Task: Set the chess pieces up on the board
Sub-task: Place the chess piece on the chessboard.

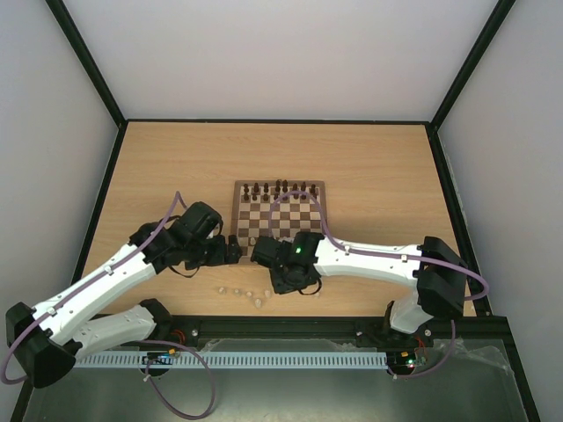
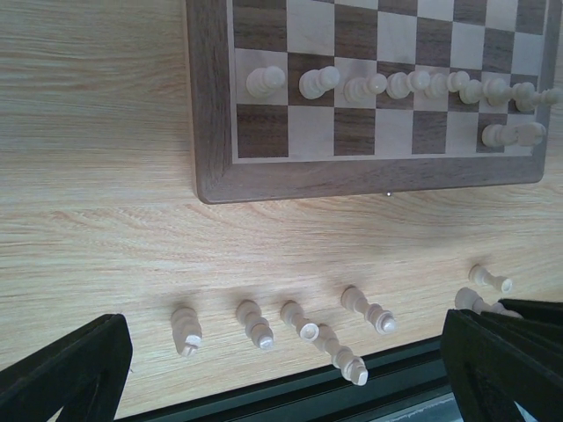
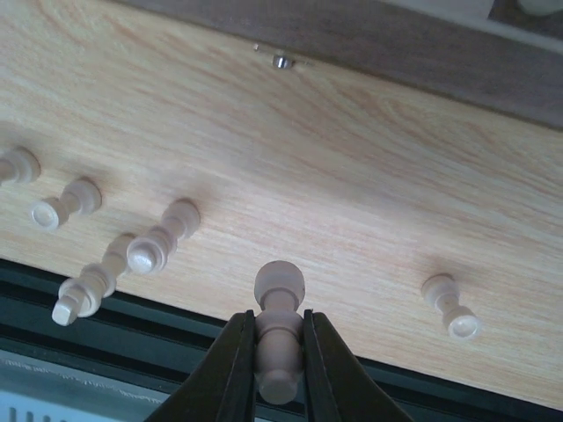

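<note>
**A:** R gripper [image 3: 280,356], status?

**B:** Clamped on a cream piece [image 3: 280,303], bottom centre of the R wrist view. Both fingers [image 3: 230,374] are pressed on its stem and the round base pokes out past the tips. Can't tell if it's touching the tabletop [image 3: 352,176] or just off it.

**A:** L gripper?

**B:** L gripper [image 2: 281,352] is spread wide, w/ fingers at the bottom L and bottom R corners of its view. Only tabletop and loose bits show in the gap.

**A:** Where's the board?

**B:** The board [image 2: 352,180] fills the upper R of the L wrist view and sits mid-frame in the top view. A row of cream pawns [image 2: 400,85] runs across the 2nd rank up from its lower border. There's a lone cream man [image 2: 512,134] in the rank below, far R. The dark pieces [image 1: 280,188] line the board's top edge in the top view.

**A:** Anything off-board?

**B:** Loose cream pieces [image 2: 299,319] are strung along the bottom of the L wrist view, below the board's border. One more sits at lower R, just beside the finger. Too small to tell the types.
</note>
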`<control>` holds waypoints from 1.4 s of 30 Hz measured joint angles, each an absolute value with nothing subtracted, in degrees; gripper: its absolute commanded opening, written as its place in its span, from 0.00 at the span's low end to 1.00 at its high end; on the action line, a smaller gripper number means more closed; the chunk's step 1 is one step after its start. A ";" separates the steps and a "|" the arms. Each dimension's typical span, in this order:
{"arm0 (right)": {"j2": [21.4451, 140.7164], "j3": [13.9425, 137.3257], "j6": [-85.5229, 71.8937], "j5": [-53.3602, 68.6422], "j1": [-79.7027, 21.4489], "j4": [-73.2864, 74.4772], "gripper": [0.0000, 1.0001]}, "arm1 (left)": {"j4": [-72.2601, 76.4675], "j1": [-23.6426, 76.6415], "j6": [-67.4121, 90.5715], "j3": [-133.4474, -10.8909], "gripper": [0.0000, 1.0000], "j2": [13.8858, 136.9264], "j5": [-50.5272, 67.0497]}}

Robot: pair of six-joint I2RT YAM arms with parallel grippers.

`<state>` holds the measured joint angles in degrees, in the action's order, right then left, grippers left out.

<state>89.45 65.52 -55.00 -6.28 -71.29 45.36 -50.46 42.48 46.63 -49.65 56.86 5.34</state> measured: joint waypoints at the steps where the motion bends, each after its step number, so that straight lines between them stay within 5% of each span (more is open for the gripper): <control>1: 89.45 65.69 -54.57 -6.02 -70.72 45.41 0.13 | -50.46 42.48 46.63 -49.65 0.99 56.58 5.32; 42: 101.89 74.35 -38.30 -5.52 -51.33 47.66 0.14 | -50.70 42.41 46.96 -49.65 0.99 54.22 4.60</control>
